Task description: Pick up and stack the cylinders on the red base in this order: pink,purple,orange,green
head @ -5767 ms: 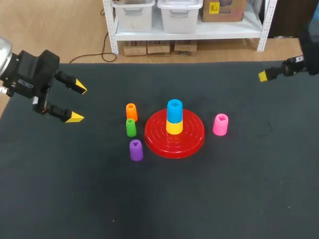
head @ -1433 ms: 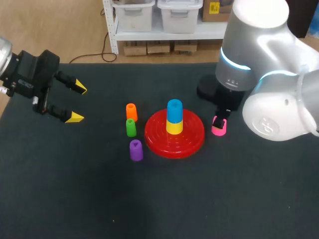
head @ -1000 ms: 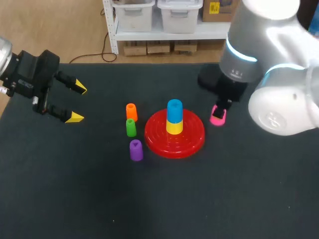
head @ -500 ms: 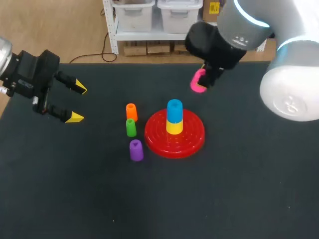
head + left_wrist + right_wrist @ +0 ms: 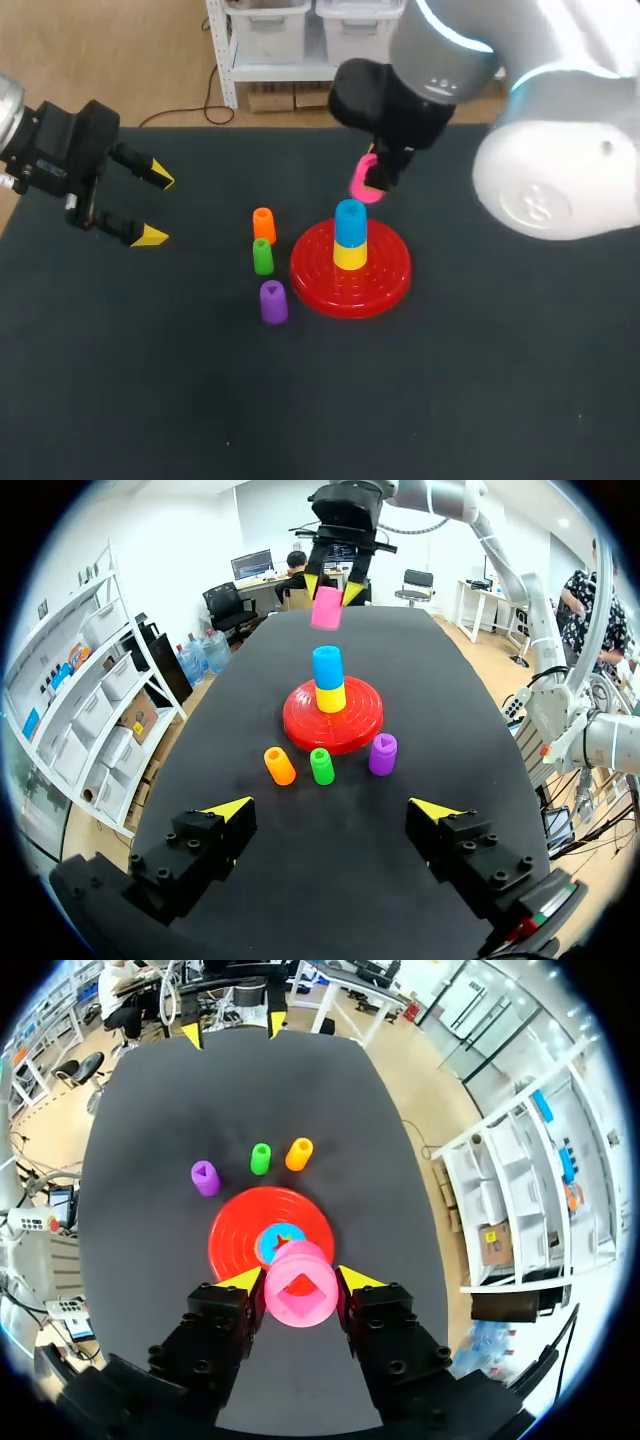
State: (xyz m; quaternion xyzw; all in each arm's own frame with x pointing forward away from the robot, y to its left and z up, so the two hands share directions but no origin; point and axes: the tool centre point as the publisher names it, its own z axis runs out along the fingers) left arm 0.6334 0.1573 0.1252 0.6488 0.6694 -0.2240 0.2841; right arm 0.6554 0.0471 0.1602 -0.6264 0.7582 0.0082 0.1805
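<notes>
This looks like a robot lab. Two big robot arms, the left arm (image 5: 55,160) and the right arm (image 5: 550,150), hang over a wide surface (image 5: 450,400) covered in dark cloth. On it sits a stacking toy: a red base (image 5: 385,275), with an orange cylinder (image 5: 264,224), a green cylinder (image 5: 263,257) and a purple cylinder (image 5: 273,301) just beside it.

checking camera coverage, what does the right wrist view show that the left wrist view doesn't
Only the right wrist view: the hole of the pink cylinder, end-on in the right hand. Only the left wrist view: the yellow cylinder under the blue cylinder, and the gap beneath the pink one. Both: the red base, orange, green and purple cylinders.
</notes>
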